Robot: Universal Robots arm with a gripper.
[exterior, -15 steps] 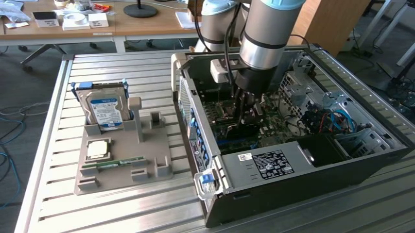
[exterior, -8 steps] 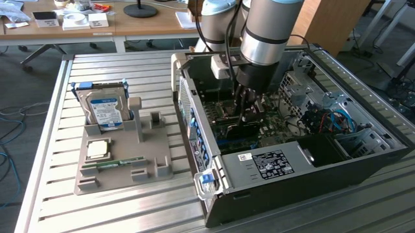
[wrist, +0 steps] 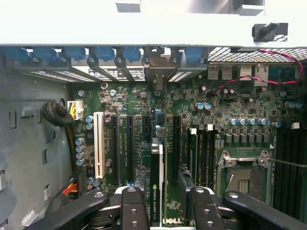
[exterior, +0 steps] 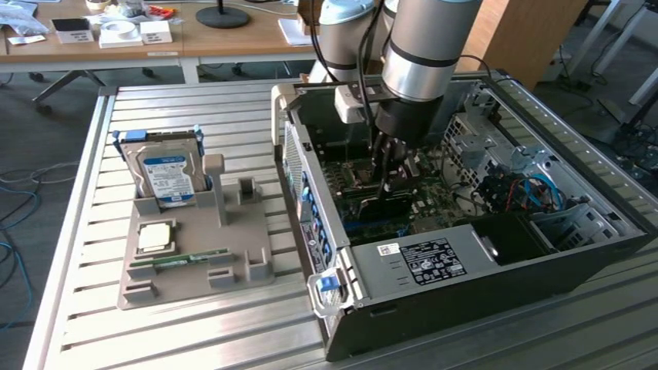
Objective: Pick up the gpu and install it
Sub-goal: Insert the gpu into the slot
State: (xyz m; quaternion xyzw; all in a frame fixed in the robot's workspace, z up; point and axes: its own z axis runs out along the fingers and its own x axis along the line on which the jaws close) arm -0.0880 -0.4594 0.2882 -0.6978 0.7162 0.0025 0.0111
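On the exterior view's left I see the hard drive (exterior: 168, 179) with its blue label in the grey holder (exterior: 196, 266). Right of it stands the open PC case (exterior: 483, 308). My gripper (wrist: 160, 203) hangs fingers apart over the gpu (wrist: 157, 184) (NVIDIA Quadro printed on its edge), upright in a motherboard (wrist: 240, 103) slot.

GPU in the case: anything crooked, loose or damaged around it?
Nothing stands out. The gpu stands edge-on in a motherboard slot, parallel with the neighbouring slots, between the open pincer fingers. No visible damage or loose parts nearby.
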